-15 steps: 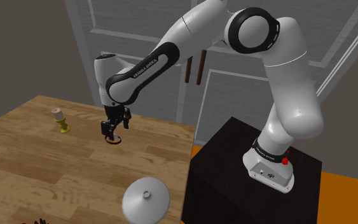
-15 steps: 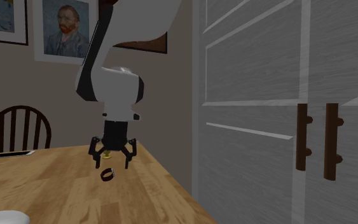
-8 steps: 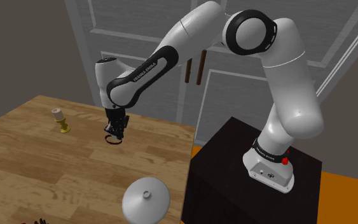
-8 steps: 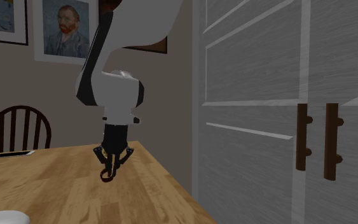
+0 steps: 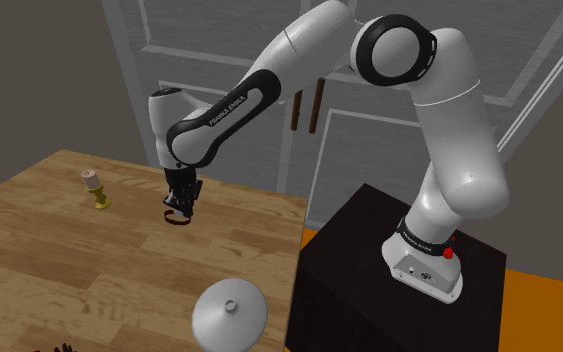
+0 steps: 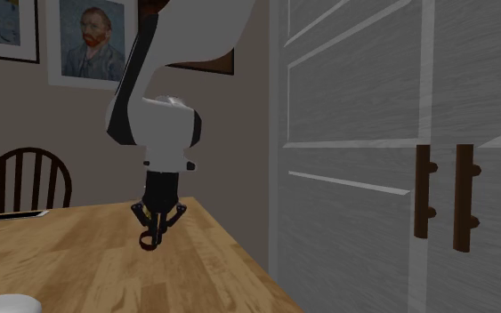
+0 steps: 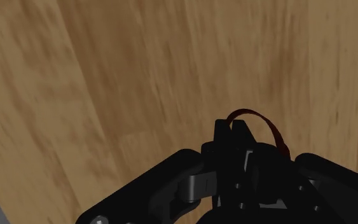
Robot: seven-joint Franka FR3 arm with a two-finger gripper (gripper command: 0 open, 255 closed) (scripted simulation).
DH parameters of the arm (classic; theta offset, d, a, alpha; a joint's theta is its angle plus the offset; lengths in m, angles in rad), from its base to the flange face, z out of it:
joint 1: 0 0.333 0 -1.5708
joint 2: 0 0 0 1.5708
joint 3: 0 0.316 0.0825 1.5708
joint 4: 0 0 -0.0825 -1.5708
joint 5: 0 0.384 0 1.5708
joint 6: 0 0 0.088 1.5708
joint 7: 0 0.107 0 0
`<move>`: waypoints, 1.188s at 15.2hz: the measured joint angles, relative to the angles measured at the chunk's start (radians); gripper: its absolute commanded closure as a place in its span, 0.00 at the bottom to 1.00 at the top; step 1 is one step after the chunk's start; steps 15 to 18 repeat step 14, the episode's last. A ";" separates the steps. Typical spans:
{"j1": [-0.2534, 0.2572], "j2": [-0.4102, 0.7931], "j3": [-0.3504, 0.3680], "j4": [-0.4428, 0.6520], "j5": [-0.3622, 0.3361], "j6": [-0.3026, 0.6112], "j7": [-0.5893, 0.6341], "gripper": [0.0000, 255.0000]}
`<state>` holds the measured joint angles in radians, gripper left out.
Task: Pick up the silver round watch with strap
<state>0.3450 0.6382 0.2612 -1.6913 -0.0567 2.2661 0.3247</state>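
From the shoulder view, my fingers point straight down over the wooden worktop, pinched together on the watch. It shows as a small dark loop at their tips, very close to the wood, and I cannot tell whether it touches. Off toward that view's left stands a small yellowish holder, well apart from me. A grey round lid with a knob lies near the worktop's edge, closer to my black stand.

In the second exterior view, my fingers are drawn in tight, tips nearly meeting, with the watch hanging as a dark ring just below them over the worktop. A dark chair stands behind the worktop, a framed portrait hangs on the wall above it, and a grey panelled door with dark handles takes up that view's right.

Along my wrist, the fingers are clamped on the watch's strap, a thin dark red band arcing out from between their tips. The watch's face is hidden. Beyond lies the worktop's wood grain.
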 measured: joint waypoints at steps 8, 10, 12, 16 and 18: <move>-0.010 -0.067 0.011 0.007 0.014 -0.072 -0.003 1.00; -0.011 -0.085 0.014 0.009 0.018 -0.092 -0.001 1.00; -0.011 -0.096 0.016 0.016 0.021 -0.110 -0.001 1.00; -0.014 -0.107 0.017 0.023 0.023 -0.128 -0.003 1.00; -0.014 -0.107 0.017 0.023 0.023 -0.128 -0.003 1.00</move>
